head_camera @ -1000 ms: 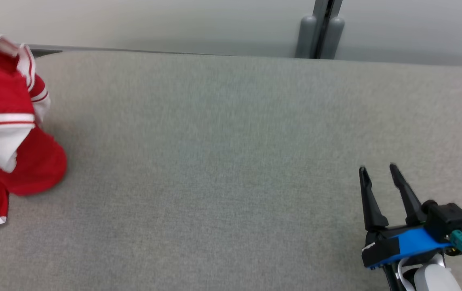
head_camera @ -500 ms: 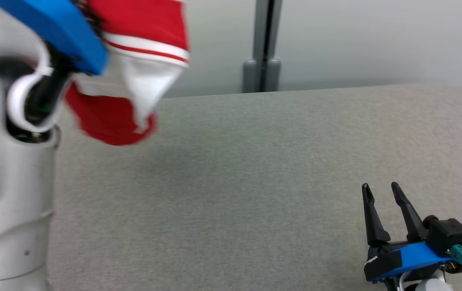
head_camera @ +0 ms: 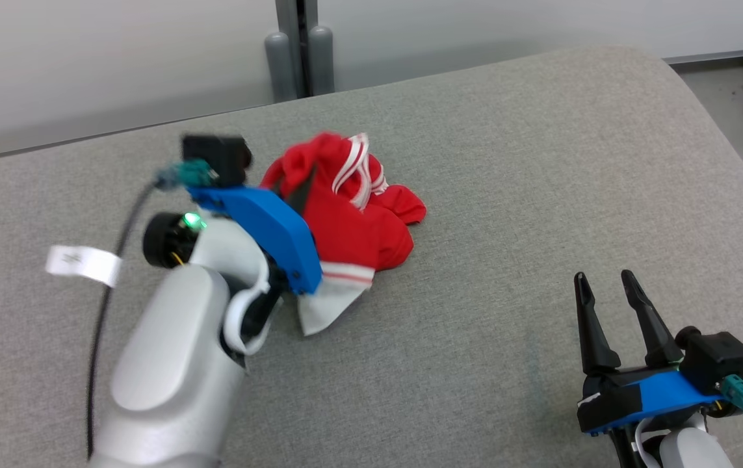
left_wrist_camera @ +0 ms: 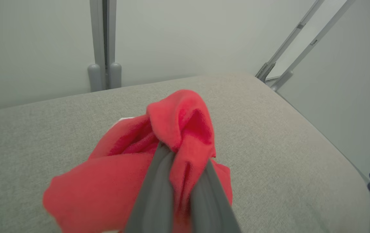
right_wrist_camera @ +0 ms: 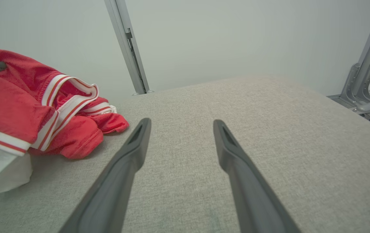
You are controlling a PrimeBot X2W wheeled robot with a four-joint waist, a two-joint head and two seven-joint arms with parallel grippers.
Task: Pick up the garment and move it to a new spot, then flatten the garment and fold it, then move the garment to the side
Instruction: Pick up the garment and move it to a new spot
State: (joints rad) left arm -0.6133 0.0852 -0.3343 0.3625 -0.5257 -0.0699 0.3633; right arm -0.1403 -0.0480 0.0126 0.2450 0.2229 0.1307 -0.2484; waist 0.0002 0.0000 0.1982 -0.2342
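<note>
Head view puts the garment, red with white striped trim, in a crumpled heap on the grey desk, left of centre and towards the far edge. Your left fingers are closed on a raised fold of it. The left wrist view shows red cloth bunched between and over them, the rest of the heap lying on the desk. Your right fingers stand open and empty, well apart from the cloth, over the near right of the desk.

The main risk, as I judge it, is the release. Cloth wraps both fingers, so if you open and pull away fast the fold may cling and drag the heap with you.

The pinch also holds just one fold. Tug from it and the garment may slip free and drop in a worse tangle.

A white panel lies right under the blue wrist bracket. Press the arm down there and you could trap it, so that flattening pulls against your own arm.

Last, the layers lie over one another and I cannot tell which edge is the hem. Bring the right fingers in on a guess and you may grip two layers at once.
</note>
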